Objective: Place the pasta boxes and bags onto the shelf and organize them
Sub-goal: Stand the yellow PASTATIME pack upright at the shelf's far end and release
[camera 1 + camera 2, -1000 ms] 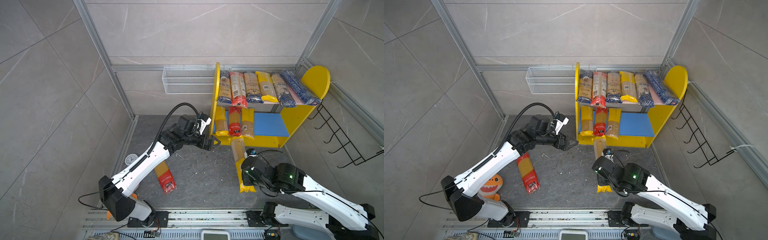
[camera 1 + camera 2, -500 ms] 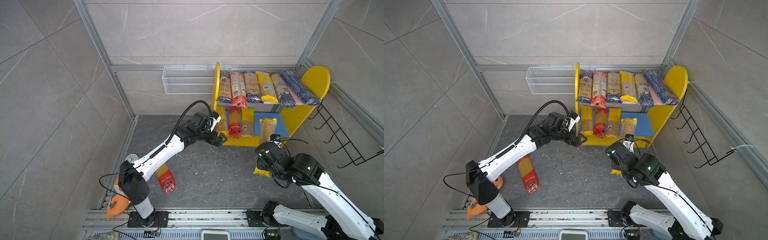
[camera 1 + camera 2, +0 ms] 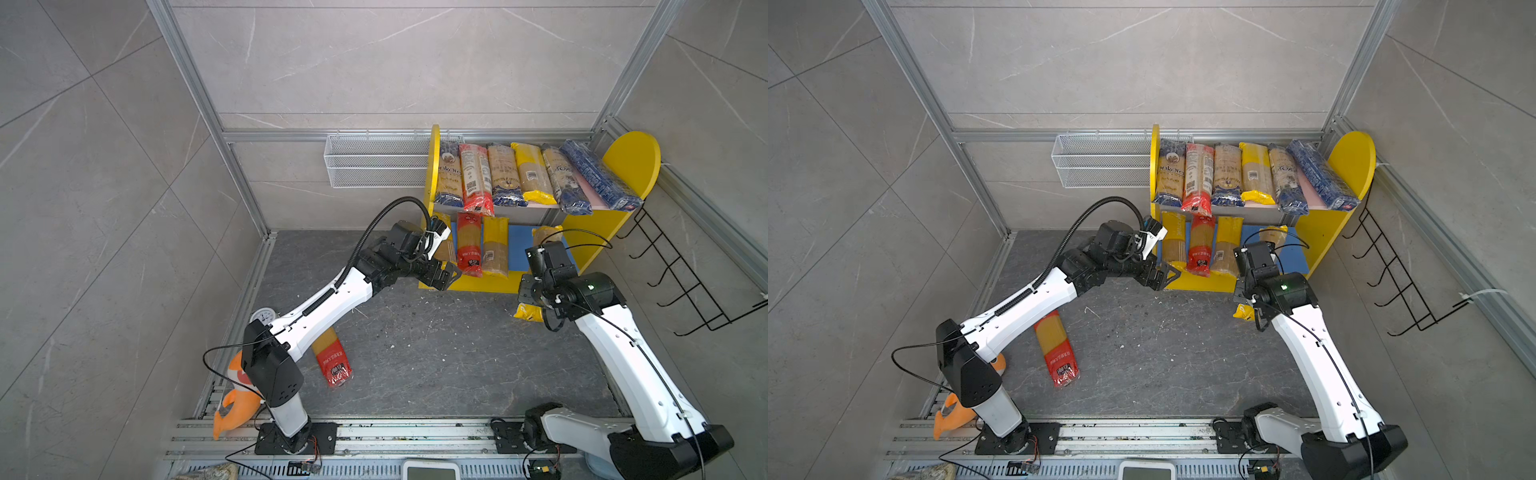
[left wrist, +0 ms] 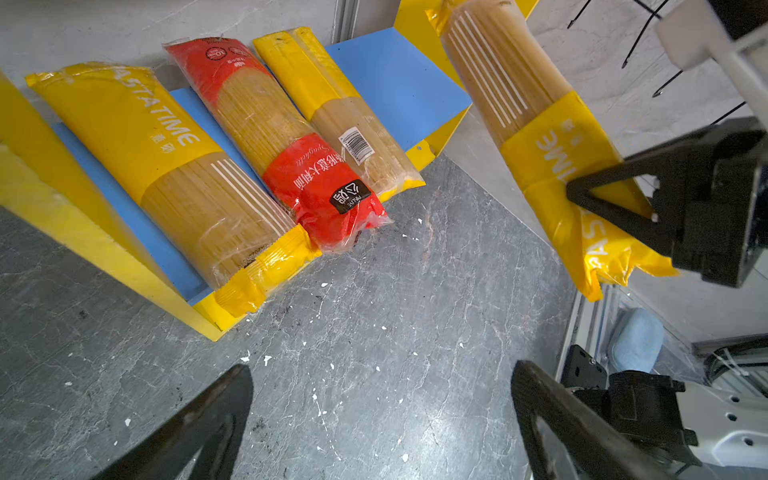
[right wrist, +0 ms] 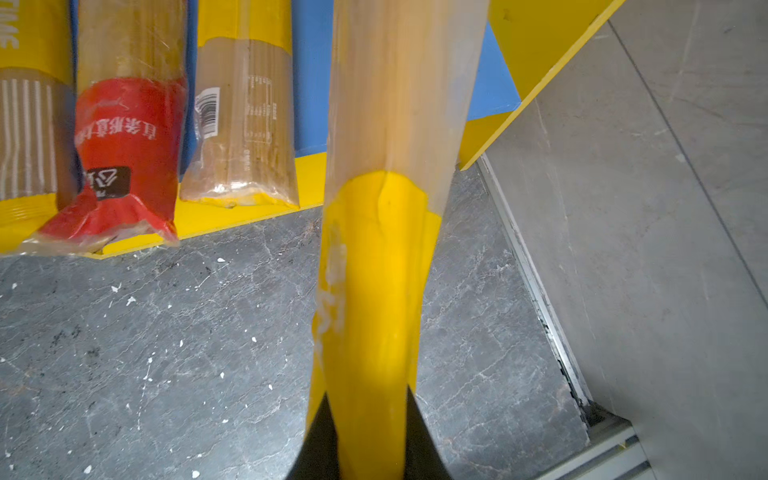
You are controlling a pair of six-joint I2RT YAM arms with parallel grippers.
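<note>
Grip on yellow-ended pack [image 5: 386,249] at shelf [image 3: 482,286]

Right hand [image 5: 368,395] is clamped on its yellow end, far end over the blue board [image 4: 390,79]; top views hide the pinch. Left hand [image 4: 380,380] gapes above tabletop [image 4: 374,291]. Only top views show a red-ended pack [image 3: 332,361] lying there.

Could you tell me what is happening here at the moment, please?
The right gripper is shut on a yellow-ended spaghetti bag, whose far end points at the bare part of the blue lower board of the shelf, beside three packs lying there. The left gripper is open and empty, near the shelf's front left corner. Six packs lie on the upper board; one red-ended bag lies on the floor.
</note>
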